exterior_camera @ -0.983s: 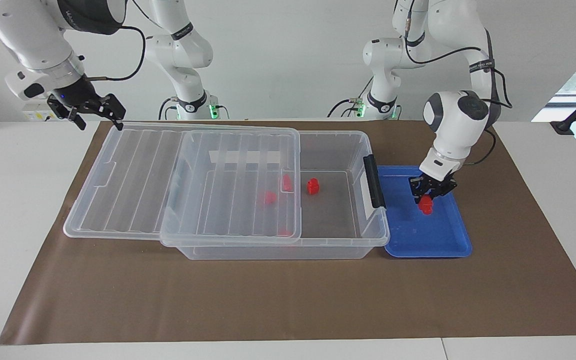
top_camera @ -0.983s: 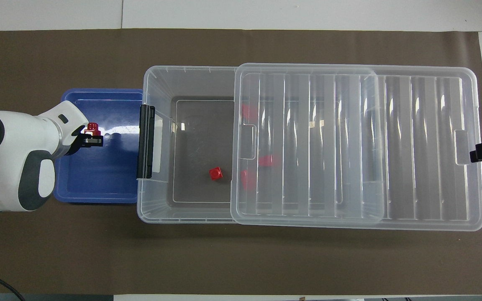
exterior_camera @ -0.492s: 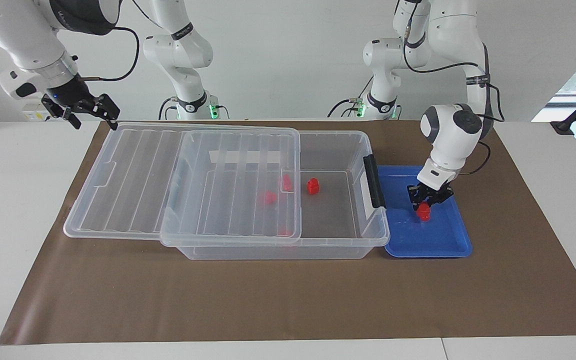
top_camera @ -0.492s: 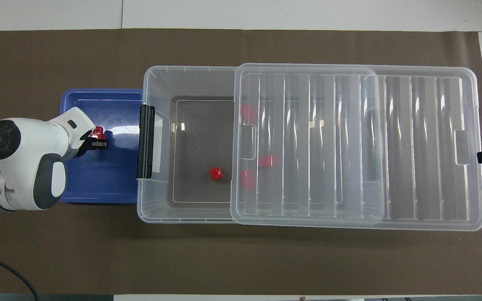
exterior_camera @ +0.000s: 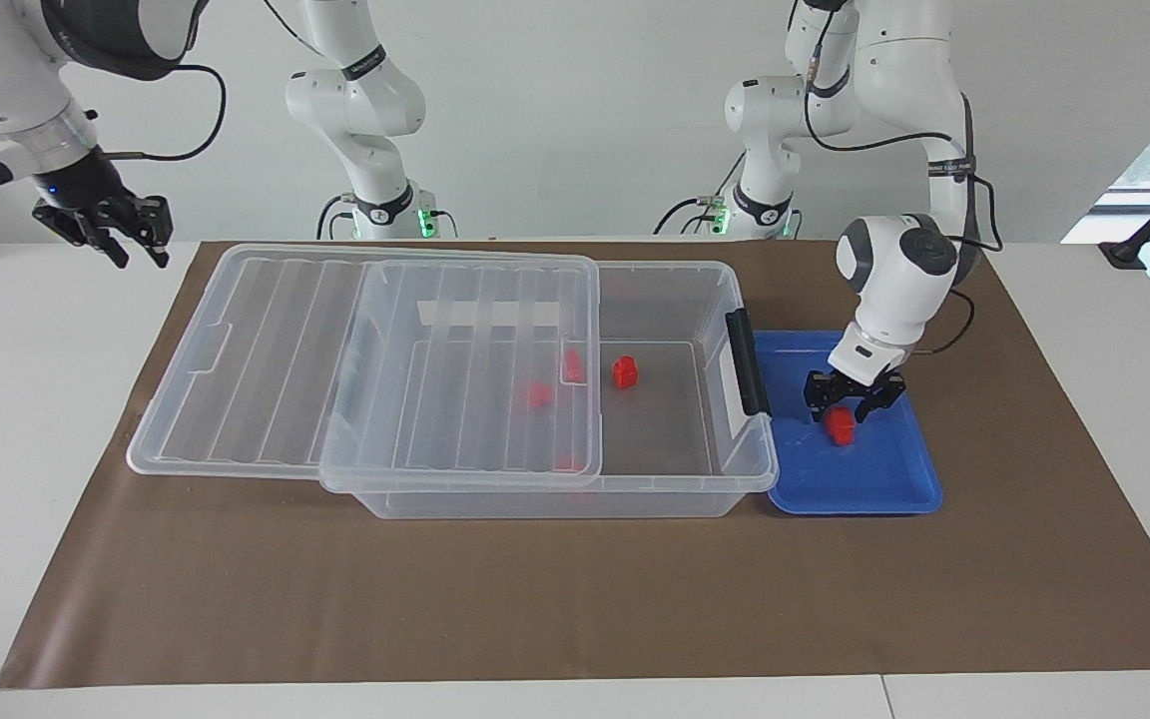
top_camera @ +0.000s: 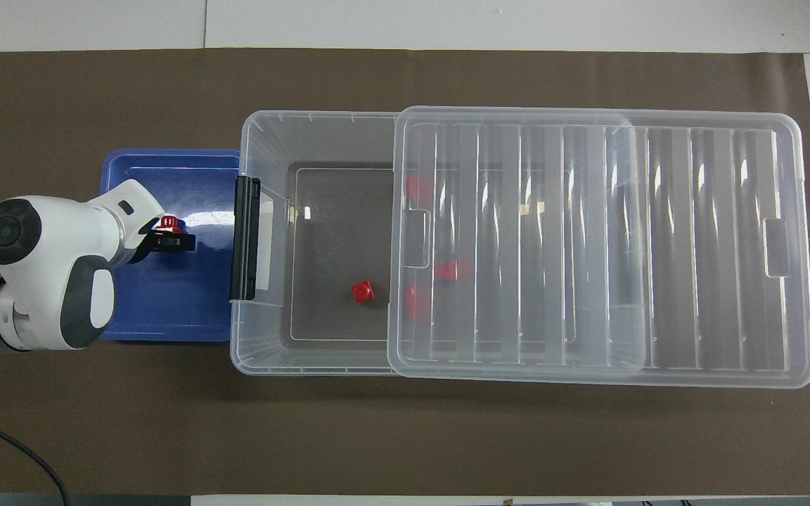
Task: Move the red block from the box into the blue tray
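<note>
The left gripper is low over the blue tray, its fingers spread to either side of the red block, which sits on the tray floor just under the fingertips; whether the fingers touch the block cannot be told. In the overhead view the block shows beside the dark fingertips, with the gripper's white wrist covering the tray's end toward the left arm. Outward from this gripper, toward the right arm's end of the table, the tray touches the short end of the box, where a dark grey latch handle stands upright. Past the handle, a second red block lies on the open part of the box floor, and more red blocks show blurred under the clear lid, which is slid aside so that it overhangs the box toward the right arm's end. Everything rests on a brown mat. The right gripper moves in the air off the lid's outer corner, over the white table; whether its fingers are spread or together cannot be told
</note>
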